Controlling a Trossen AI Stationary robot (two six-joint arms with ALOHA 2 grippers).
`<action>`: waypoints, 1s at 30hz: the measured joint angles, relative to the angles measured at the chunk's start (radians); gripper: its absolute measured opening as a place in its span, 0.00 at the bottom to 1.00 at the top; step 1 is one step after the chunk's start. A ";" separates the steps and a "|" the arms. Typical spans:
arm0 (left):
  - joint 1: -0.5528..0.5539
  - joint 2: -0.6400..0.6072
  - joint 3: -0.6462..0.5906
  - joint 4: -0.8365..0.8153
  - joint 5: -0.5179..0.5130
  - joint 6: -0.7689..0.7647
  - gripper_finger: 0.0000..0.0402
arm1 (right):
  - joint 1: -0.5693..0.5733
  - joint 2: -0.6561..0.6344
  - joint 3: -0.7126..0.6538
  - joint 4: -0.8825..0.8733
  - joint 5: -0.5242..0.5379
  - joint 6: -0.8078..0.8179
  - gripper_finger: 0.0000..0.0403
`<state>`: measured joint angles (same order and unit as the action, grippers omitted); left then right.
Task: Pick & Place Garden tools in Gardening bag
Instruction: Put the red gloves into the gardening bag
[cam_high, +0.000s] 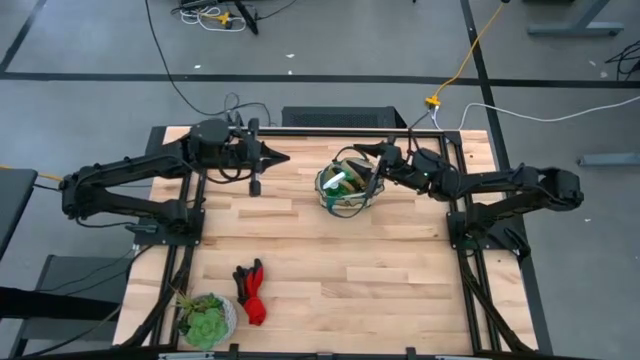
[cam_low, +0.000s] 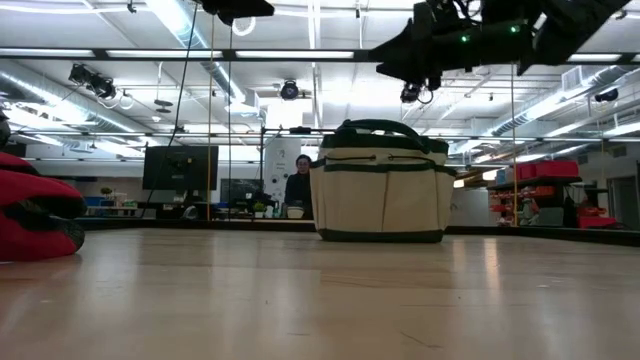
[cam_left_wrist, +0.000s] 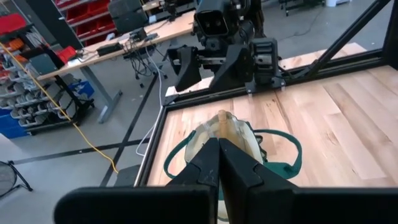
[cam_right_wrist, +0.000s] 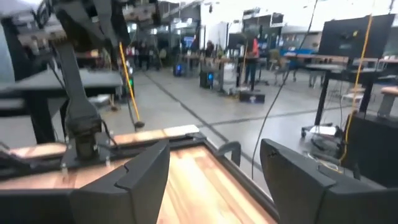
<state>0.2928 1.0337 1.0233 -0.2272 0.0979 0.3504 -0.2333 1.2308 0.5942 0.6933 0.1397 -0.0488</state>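
Round tan bag (cam_high: 349, 188) upright at the table's (cam_high: 330, 270) far middle, white handle inside slanting toward the far right, right gripper (cam_high: 377, 165) fingers apart above its rim, left gripper (cam_high: 283, 156) pinched together nearby, gloves (cam_high: 251, 291) lying lengthwise toward the near edge.

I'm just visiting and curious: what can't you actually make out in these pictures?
- Contents of the gardening bag: high view, too small and tangled to name.
- Same bag, low view: its wall hides everything inside.
- Red-and-black gloves: low view, cut off by the picture's edge.
- Bag in the left wrist view: partly covered by the left gripper.
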 joint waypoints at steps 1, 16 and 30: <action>0.000 -0.009 0.000 -0.007 0.000 0.000 0.02 | 0.003 0.000 0.017 -0.032 0.000 -0.010 0.62; -0.008 -0.047 0.001 -0.152 0.029 -0.007 0.05 | 0.019 0.000 0.045 -0.084 -0.001 -0.015 0.62; -0.168 -0.042 0.001 -0.345 0.177 0.115 0.05 | 0.019 0.000 0.044 -0.087 -0.001 -0.014 0.62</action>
<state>0.1250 0.9914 1.0245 -0.5726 0.2745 0.4656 -0.2142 1.2308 0.6384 0.6067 0.1390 -0.0632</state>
